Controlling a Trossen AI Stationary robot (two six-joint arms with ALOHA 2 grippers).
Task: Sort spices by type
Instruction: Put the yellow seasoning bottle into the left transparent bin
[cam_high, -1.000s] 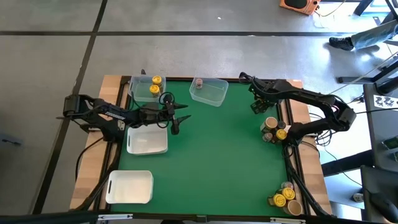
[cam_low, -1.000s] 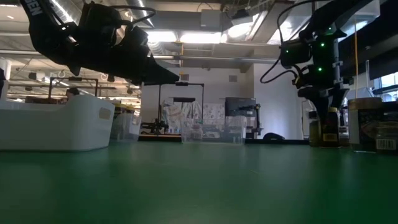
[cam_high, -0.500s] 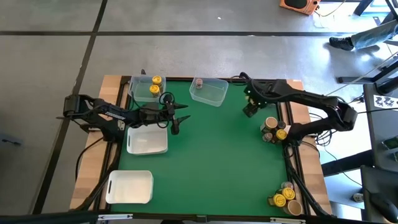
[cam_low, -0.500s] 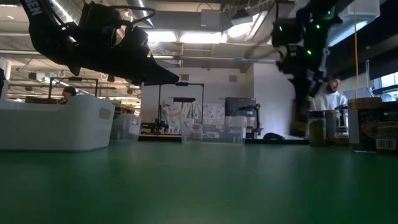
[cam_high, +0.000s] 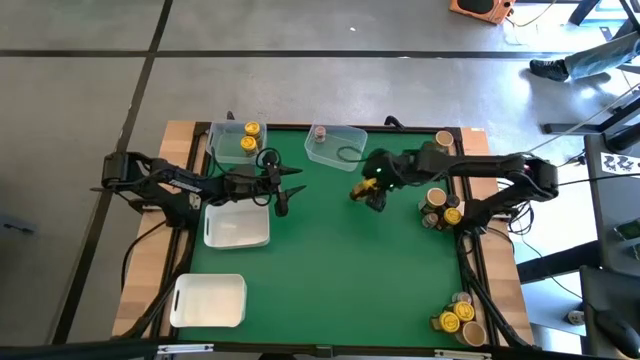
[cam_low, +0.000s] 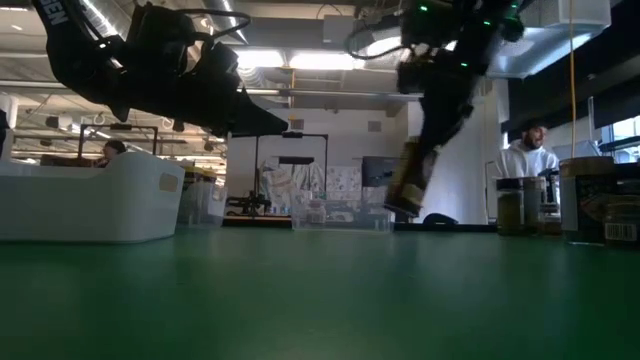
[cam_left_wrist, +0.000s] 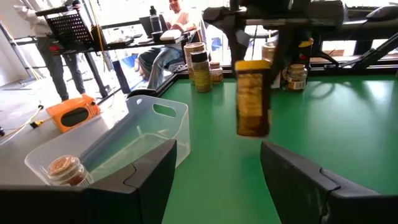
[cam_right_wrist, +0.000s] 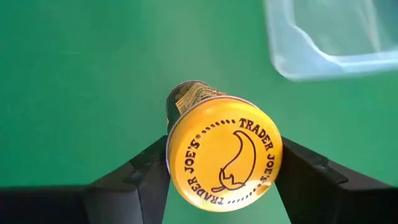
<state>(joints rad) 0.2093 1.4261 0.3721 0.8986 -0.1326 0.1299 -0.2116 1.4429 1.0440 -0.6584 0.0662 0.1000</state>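
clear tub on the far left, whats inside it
Two spice jars with yellow lids stand in the clear tub, seen from above. The lids cover the jars' contents from that angle, and the left arm hides the tub's near edge.

Table surface: deep green, bordered by pale wood; both arms and the right gripper: dark, near black; held spice jar: bright yellow lid printed with dark brown lettering, a ring of dots and a chilli outline; its label: yellow with darker print; two trays: plain white; tubs: clear; jar in tub: rust-orange contents, pale lid; object on the floor: orange.
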